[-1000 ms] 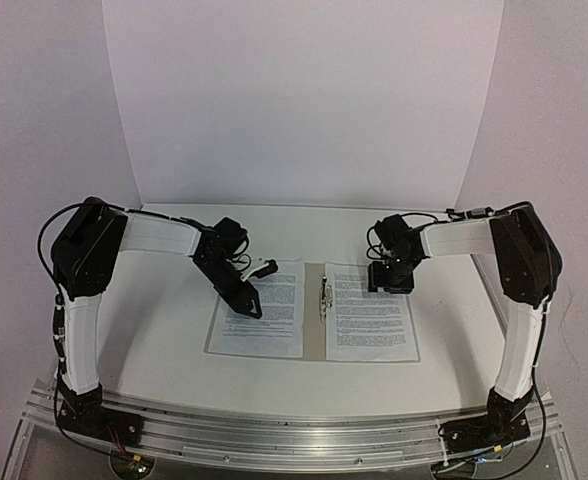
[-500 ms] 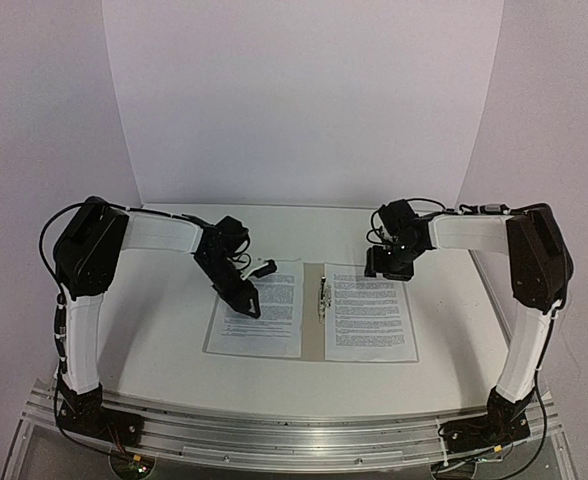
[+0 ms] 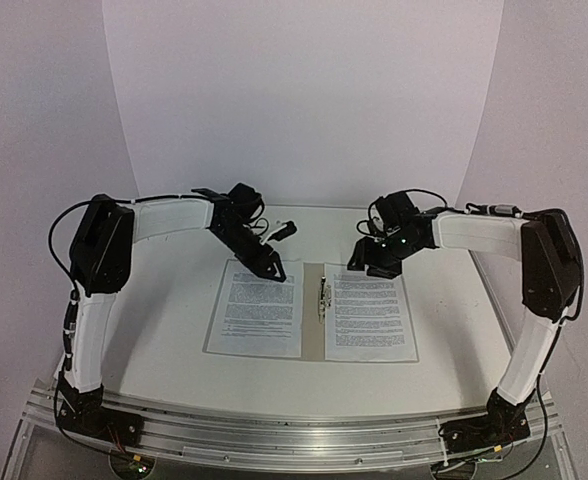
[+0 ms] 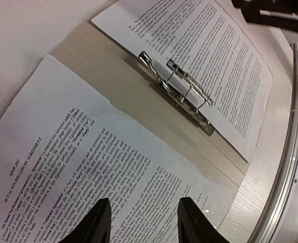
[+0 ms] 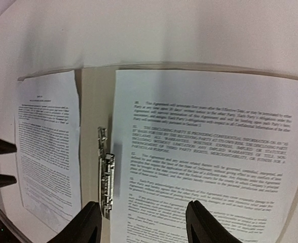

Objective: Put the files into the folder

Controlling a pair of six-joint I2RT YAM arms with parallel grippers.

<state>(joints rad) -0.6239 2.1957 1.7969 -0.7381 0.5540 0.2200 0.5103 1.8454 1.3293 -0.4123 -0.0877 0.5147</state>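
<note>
Left gripper (image 3: 271,264), jaws apart and empty, hovering over far edge of left sheet (image 3: 259,312), right gripper (image 3: 366,262) also parted and empty at far edge of right sheet (image 3: 370,318), both sheets lying inside open folder (image 3: 312,335) on table (image 3: 164,310)

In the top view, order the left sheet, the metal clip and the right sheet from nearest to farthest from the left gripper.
From the left gripper:
1. Left sheet, on the left, right beneath its jaws.
2. Metal clip, in the middle, between the sheets.
3. Right sheet, on the right, beyond the clip.
</note>
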